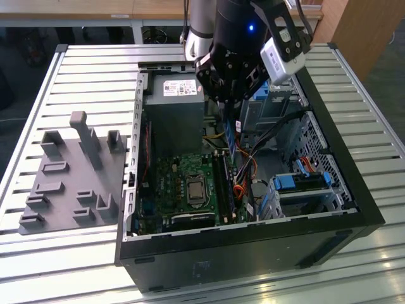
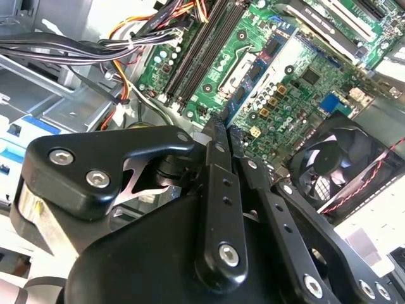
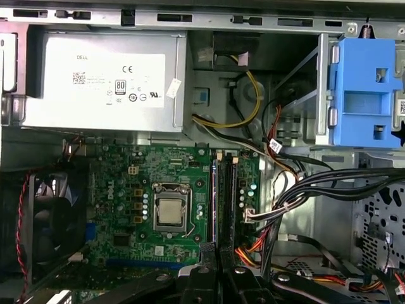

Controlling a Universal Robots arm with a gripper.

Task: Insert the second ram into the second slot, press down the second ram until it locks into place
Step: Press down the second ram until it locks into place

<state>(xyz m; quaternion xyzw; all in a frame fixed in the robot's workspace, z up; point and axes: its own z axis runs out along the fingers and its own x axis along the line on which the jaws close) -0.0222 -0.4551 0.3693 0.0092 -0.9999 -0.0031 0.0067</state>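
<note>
Ram (image 1: 231,140) in gripper (image 1: 229,104), long axis along slots (image 1: 223,183)

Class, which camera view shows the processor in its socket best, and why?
The first wrist view: the processor lies face-on and unobstructed. The exterior view shows it small and slanted; the second wrist view shows it obliquely, beside the second ram in the fingers.

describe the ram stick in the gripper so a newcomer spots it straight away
Find the open black computer case and the green motherboard on its floor. Above it the black gripper pinches a long, thin dark-blue circuit-board stick, darker and far slimmer than the bright blue plastic brackets.
</note>
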